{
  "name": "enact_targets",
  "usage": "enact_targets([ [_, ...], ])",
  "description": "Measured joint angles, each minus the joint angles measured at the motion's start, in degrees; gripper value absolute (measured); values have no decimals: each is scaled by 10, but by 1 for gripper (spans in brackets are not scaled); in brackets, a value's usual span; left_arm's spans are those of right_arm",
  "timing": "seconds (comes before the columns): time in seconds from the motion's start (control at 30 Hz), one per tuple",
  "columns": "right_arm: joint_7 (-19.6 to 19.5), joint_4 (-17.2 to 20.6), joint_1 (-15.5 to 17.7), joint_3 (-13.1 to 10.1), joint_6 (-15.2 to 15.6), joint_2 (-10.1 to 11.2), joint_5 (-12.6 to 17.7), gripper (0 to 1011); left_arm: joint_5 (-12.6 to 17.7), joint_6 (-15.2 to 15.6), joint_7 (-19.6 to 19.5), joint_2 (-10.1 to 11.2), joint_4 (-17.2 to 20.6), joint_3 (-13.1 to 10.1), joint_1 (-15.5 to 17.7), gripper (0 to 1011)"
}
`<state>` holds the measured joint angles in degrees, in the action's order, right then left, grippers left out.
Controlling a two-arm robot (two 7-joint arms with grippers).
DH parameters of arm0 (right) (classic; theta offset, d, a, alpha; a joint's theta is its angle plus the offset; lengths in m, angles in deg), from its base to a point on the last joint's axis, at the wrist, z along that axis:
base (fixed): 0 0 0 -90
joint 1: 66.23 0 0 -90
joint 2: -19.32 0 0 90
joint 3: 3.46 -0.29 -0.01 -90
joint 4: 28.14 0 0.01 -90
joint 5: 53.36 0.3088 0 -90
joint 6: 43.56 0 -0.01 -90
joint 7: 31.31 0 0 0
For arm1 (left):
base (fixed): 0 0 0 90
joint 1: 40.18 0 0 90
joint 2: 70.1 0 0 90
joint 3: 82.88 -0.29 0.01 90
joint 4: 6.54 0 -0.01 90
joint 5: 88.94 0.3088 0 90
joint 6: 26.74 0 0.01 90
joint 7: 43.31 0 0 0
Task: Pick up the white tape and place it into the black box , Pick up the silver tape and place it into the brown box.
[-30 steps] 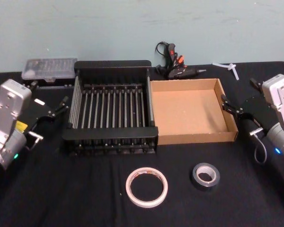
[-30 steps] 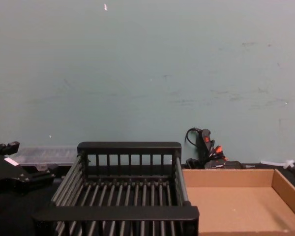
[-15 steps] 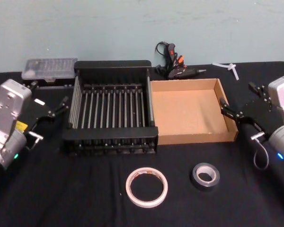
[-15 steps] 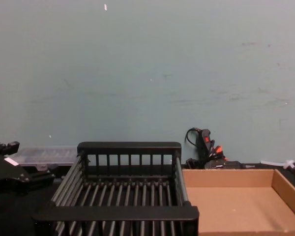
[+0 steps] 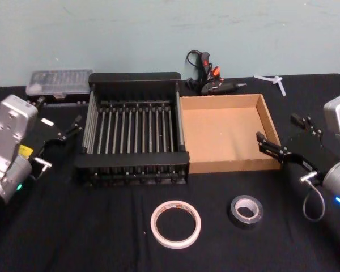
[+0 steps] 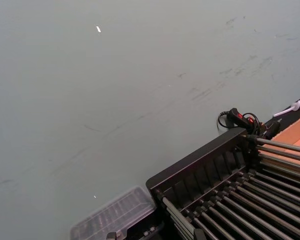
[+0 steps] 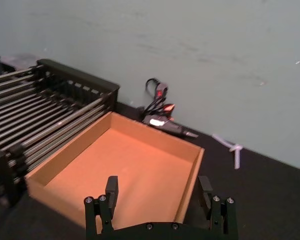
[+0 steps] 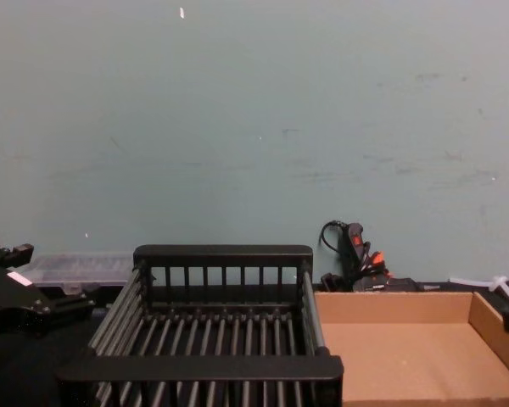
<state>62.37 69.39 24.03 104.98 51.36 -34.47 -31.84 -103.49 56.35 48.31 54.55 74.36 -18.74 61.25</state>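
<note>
Left of the black box (image 5: 137,129), your left gripper (image 5: 56,126) sat parked, its fingers' spacing unclear to me. The white tape (image 5: 175,224) and silver tape (image 5: 247,211) lay untouched in front of the black box and brown box (image 5: 226,131). Your right gripper (image 5: 282,136), fingers spread, had swung toward the silver tape, likely starting its pickup.
</note>
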Motion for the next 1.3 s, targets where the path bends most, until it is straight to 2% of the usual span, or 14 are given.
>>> enact_targets([
  [0.1, 5, 14, 8, -3, 16, 3, 4, 1002, 0, 0, 0, 0, 0, 0, 0, 1001],
  [0.4, 25, 60, 40, -20, 92, 5, 31, 1002, 0, 0, 0, 0, 0, 0, 0, 1001],
  [0.7, 38, 88, 59, -33, 154, 6, 46, 1002, 0, 0, 0, 0, 0, 0, 0, 1001],
  [1.03, 57, 97, 71, -38, 205, 5, 52, 1002, 0, 0, 0, 0, 0, 0, 0, 1001],
  [1.3, 77, 99, 73, -38, 234, 8, 52, 1002, 0, 0, 0, 0, 0, 0, 0, 1001],
])
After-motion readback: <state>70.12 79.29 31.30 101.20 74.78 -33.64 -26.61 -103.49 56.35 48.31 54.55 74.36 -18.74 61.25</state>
